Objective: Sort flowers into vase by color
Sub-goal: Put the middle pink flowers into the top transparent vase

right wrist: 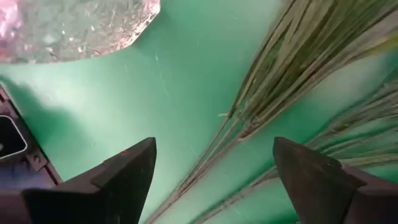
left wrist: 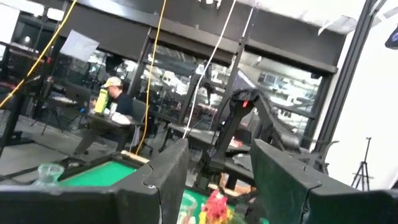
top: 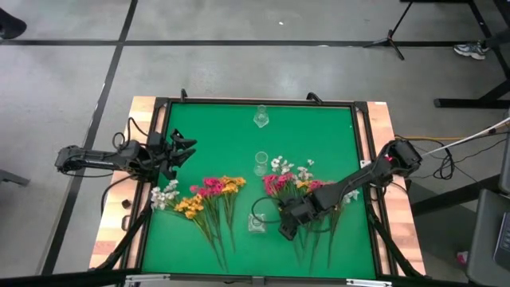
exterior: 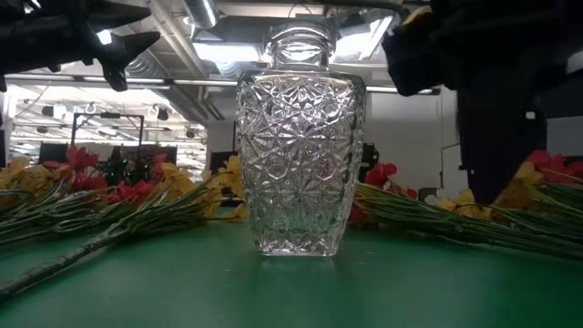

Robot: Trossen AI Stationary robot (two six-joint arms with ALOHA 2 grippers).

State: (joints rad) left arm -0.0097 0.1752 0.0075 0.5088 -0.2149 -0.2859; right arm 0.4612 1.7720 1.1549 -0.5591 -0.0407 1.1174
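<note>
A clear cut-glass vase with a moulded star-and-diamond pattern [exterior: 301, 155] stands glossy and faceted, catching light on every ridge. The green table cover [top: 223, 135] beneath it looks matt and smooth, like felt or a soft mat, inside a dark, apparently metal frame [top: 255, 102] with pale, planked bare wood borders [top: 111, 231]. The thin green flower stems [right wrist: 273, 81] look slightly waxy and smooth, and the small pink, yellow and white blossoms [top: 209, 190] matt. The right gripper's dark fingers [right wrist: 127, 177] look like matt hard plastic.
</note>
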